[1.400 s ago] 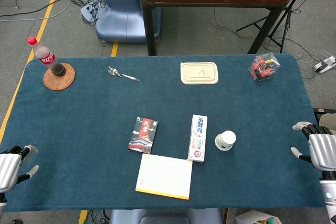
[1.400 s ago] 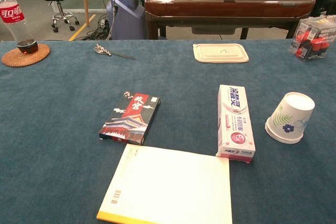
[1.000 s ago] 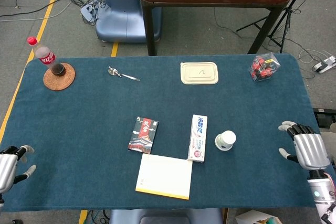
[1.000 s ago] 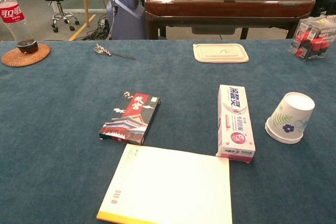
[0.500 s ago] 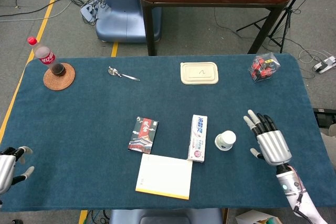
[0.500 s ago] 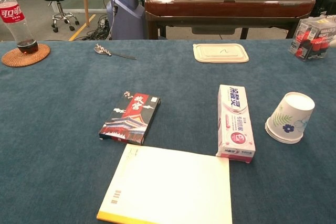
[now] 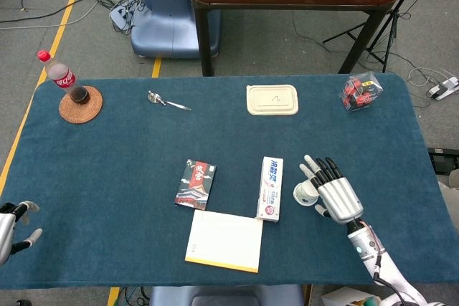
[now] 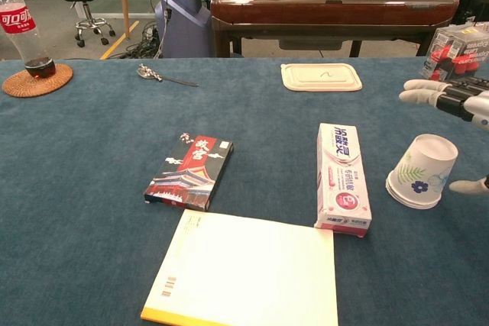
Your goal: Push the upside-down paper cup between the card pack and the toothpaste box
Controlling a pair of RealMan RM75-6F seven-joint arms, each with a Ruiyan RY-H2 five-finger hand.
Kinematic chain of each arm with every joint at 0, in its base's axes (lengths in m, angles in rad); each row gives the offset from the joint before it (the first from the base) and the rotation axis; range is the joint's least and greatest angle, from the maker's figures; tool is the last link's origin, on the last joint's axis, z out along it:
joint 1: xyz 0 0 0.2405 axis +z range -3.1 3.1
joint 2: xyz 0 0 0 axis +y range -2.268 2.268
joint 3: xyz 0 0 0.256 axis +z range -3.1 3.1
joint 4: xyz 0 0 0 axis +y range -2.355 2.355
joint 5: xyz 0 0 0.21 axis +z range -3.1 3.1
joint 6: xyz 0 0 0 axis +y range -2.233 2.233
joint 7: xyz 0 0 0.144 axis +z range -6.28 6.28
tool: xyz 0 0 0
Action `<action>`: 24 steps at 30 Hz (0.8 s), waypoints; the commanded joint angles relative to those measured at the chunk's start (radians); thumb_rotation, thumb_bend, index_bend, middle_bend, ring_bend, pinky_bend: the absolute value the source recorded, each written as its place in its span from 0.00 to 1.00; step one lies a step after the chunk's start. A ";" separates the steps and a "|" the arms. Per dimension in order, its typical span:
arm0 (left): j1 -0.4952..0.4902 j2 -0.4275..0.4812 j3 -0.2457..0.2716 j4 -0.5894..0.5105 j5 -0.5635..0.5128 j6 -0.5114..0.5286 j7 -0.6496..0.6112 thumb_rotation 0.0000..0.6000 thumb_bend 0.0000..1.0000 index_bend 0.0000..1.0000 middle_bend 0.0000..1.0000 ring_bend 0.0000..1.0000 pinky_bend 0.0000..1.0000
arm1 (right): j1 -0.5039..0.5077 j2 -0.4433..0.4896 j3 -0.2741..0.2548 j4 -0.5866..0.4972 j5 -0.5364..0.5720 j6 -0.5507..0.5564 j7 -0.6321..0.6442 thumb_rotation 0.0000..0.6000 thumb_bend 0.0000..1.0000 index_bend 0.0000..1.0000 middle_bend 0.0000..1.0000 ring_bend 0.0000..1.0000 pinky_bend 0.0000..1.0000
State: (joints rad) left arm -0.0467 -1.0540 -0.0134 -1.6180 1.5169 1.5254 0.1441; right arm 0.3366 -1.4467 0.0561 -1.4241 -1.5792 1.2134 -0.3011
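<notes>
From the head view, your right hand [image 7: 337, 197] sits just right of the paper cup [image 7: 306, 193], its fingers [image 7: 320, 170] spread and holding nothing; contact with the cup can't be confirmed here. The cup stands upside down on the bench [image 7: 107, 170], right of the toothpaste box [image 7: 270, 188], so it is on the wrong side of that box. The card pack [image 7: 196, 183] lies further left, with a gap of bare cloth between it and the box. A yellow-edged notepad [image 7: 224, 240] lies in front of that gap. Your left hand [image 7: 11, 226] hovers above the bench's near left corner, fingers loosely apart and empty.

In the chest view, the cup [image 8: 422, 171] leans slightly in perspective, and your right fingers [image 8: 428, 91] reach in above and behind it, with the thumb low on its far right.

To do this well, I'd judge a straight sideways shove will ram the box. Steer the cup around the box's far end, pushing low near the rim so it slides rather than tips, then bring it down into the gap, stopping short of the notepad.
</notes>
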 commanded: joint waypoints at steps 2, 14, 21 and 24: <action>0.000 -0.003 0.002 0.002 0.008 0.002 0.002 1.00 0.21 0.46 0.58 0.44 0.60 | 0.015 -0.029 -0.001 0.017 -0.005 -0.003 -0.019 1.00 0.00 0.00 0.00 0.00 0.04; 0.001 0.001 0.004 -0.001 0.009 -0.003 -0.002 1.00 0.21 0.46 0.58 0.44 0.60 | 0.035 -0.076 0.006 0.076 0.025 -0.010 -0.033 1.00 0.00 0.00 0.00 0.00 0.03; 0.002 0.003 0.005 -0.004 0.007 -0.005 -0.001 1.00 0.21 0.46 0.58 0.44 0.60 | 0.046 -0.088 0.012 0.101 0.055 -0.029 -0.035 1.00 0.00 0.00 0.00 0.00 0.03; 0.003 0.004 0.005 -0.004 0.008 -0.005 0.000 1.00 0.21 0.46 0.58 0.44 0.60 | 0.054 -0.095 0.020 0.114 0.071 -0.038 -0.034 1.00 0.00 0.00 0.00 0.00 0.03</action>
State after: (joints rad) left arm -0.0439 -1.0505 -0.0081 -1.6219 1.5254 1.5205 0.1440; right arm 0.3884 -1.5399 0.0739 -1.3127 -1.5112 1.1781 -0.3353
